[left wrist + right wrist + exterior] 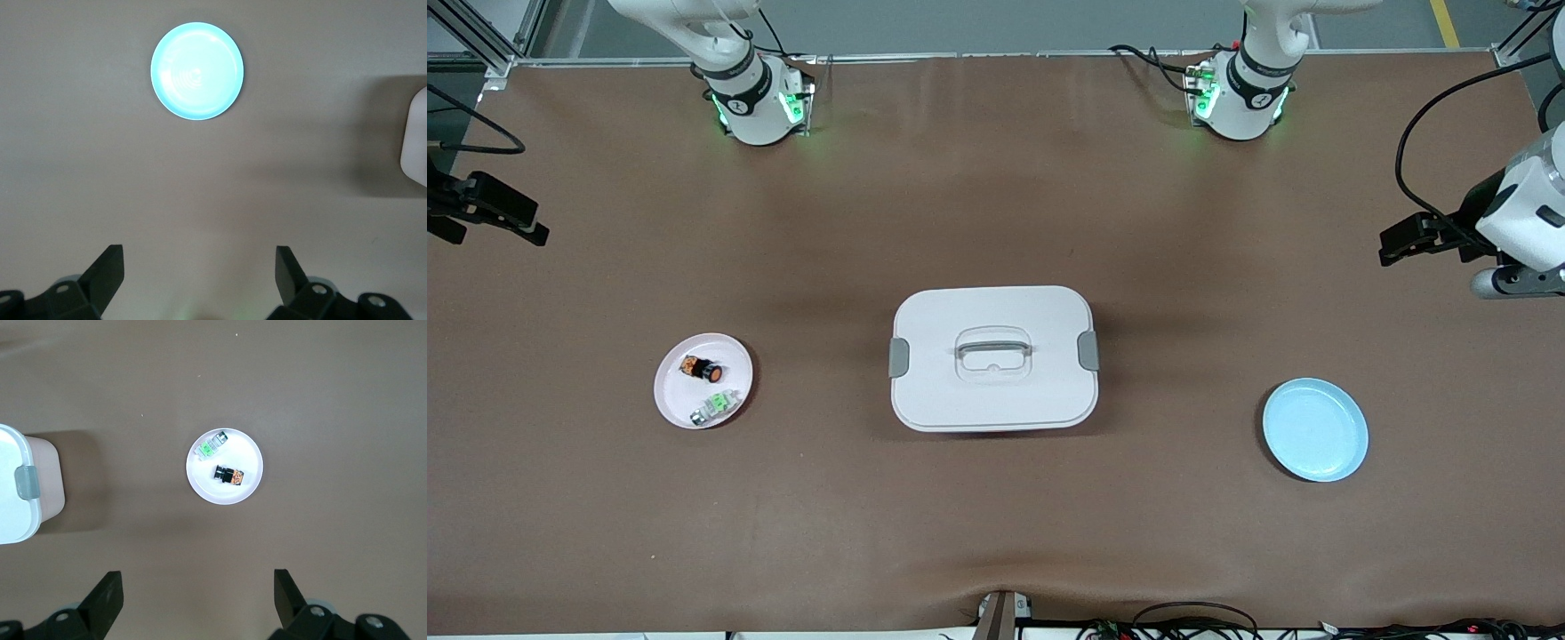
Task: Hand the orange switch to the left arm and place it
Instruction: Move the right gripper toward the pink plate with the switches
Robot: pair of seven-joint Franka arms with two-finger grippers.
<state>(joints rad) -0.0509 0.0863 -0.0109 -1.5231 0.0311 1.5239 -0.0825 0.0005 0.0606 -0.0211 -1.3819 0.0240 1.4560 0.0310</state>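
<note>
Under my right tool (pixel 193 600), well apart and lower down, sits the pink plate (pixel 200 483) with the switch (pixel 229 475) lying on its side in it, beside a green part (pixel 213 447). Right tool hangs high over bare surface (pixel 996 533), fingers (pixel 105 593) spread wide, holding nothing. Left tool (pixel 197 280) likewise: fingers (pixel 107 267) wide apart, empty, high over bare surface with the blue plate (pixel 197 71) ahead of it and below. Box (pixel 993 357) stands closed between the two plates, one corner showing in each wrist view, off to the side of each tool.

Progress, as I judge it: nothing done yet. Switch untouched on the pink plate at the right arm's end. Blue plate is bare; I take it for the likely destination. Left to do: right tool descends and grips the switch, passes it to the left tool clear of the box, left tool sets it down.

Writing: none legible on box, plates or switch. Only small round marks on the arm bases, unreadable to me.
</note>
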